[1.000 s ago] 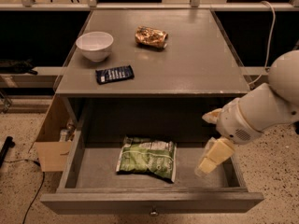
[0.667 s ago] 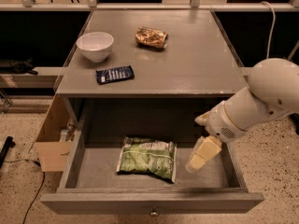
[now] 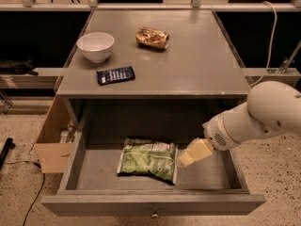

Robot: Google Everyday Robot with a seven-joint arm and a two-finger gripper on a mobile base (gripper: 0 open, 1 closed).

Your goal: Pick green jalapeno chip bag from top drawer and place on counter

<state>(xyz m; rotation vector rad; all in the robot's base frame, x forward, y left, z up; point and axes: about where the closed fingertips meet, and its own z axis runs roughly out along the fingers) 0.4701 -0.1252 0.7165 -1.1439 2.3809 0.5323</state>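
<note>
The green jalapeno chip bag (image 3: 148,158) lies flat on the floor of the open top drawer (image 3: 150,203), a little left of its middle. My gripper (image 3: 192,154) reaches in from the right on the white arm and hangs inside the drawer, just beside the bag's right edge. It holds nothing that I can see. The counter (image 3: 197,60) is the grey cabinet top above the drawer.
On the counter stand a white bowl (image 3: 95,45), a brown-gold can on its side and a dark blue flat packet (image 3: 115,75). An open cardboard box (image 3: 52,145) sits on the floor left of the cabinet. A cable (image 3: 269,36) hangs at the right.
My gripper has moved left and down inside the drawer, from near the right wall to the bag's right edge. The bag has not moved.
</note>
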